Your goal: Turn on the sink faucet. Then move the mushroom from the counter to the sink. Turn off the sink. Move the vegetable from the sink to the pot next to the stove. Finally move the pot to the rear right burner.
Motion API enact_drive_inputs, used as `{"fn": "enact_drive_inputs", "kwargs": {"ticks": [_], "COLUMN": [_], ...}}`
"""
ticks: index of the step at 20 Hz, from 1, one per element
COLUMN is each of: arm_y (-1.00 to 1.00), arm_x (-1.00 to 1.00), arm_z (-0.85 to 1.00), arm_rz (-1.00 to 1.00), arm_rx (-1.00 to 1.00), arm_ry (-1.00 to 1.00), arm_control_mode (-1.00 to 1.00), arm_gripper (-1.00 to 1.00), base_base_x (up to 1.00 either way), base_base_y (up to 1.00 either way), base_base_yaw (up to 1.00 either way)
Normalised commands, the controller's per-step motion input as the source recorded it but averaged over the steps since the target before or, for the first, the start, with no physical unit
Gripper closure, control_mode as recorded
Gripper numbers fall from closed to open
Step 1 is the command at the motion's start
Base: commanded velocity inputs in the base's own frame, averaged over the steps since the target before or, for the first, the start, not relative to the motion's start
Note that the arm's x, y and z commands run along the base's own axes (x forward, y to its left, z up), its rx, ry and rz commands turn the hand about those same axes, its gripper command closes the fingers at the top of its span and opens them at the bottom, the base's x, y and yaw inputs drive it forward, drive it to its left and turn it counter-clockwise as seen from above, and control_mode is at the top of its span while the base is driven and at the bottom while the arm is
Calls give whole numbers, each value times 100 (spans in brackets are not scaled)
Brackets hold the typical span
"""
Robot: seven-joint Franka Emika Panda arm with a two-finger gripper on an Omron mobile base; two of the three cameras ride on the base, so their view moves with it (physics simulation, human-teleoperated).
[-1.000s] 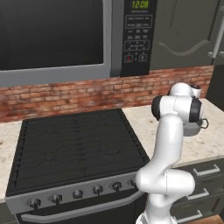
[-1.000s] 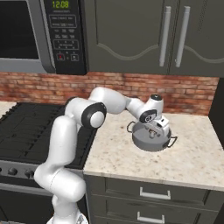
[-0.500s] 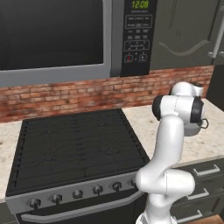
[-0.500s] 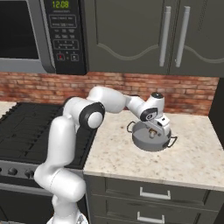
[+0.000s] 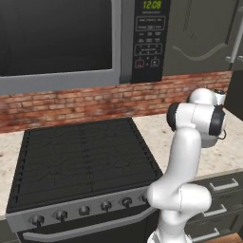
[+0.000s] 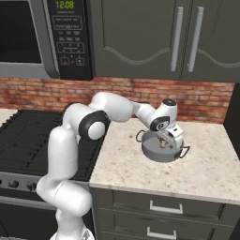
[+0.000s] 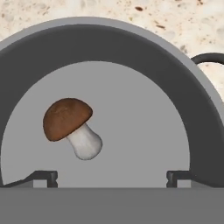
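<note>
Biggest thing up top is the microwave (image 5: 66, 42), and the only writing I can make out anywhere is its green clock, which reads 12:08; the button labels on the panel below it are too small to read. Under it sits the black stove (image 5: 80, 159) with a row of knobs along the front, and dark cabinets (image 6: 154, 37) hang over a brick backsplash (image 6: 197, 96).

The speckled worktop (image 6: 140, 173) to the right of the stove carries the pot (image 6: 151, 150), a grey round one with thin dark loop handles on either side.

The gripper (image 6: 168, 139) hangs right over the pot's opening, pointing down into it, jaws spread wide and holding nothing. In the hand view the two dark fingertips (image 7: 43, 177) sit far apart at the bottom edge.

The mushroom (image 7: 72, 127) lies loose on the pot's flat grey floor, on its side, between and below the fingertips but closer to one of them, not touching either. Brown rounded cap, stubby white stem.
</note>
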Motion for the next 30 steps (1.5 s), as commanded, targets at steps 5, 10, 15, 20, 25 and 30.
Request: {"fn": "enact_drive_inputs", "kwargs": {"ticks": [5,10,15,20,25,30], "arm_y": [0,0,0,0,0,-2], "arm_x": [-35,-33,-29,-27,-7,0], "arm_z": [14,9,1,0,0,-7], "arm_rz": [-8,-8,-8,-8,-5,0], "arm_rx": [0,0,0,0,0,0], "arm_ry": [0,1,1,1,1,4], "arm_control_mode": [-100,-100,-100,-100,-100,-100], "arm_gripper": [-100,-100,-100,-100,-100,-100], "base_base_x": [0,0,0,0,0,0], "base_base_y": [0,0,0,0,0,0], "base_base_yaw": [0,0,0,0,0,0]}}
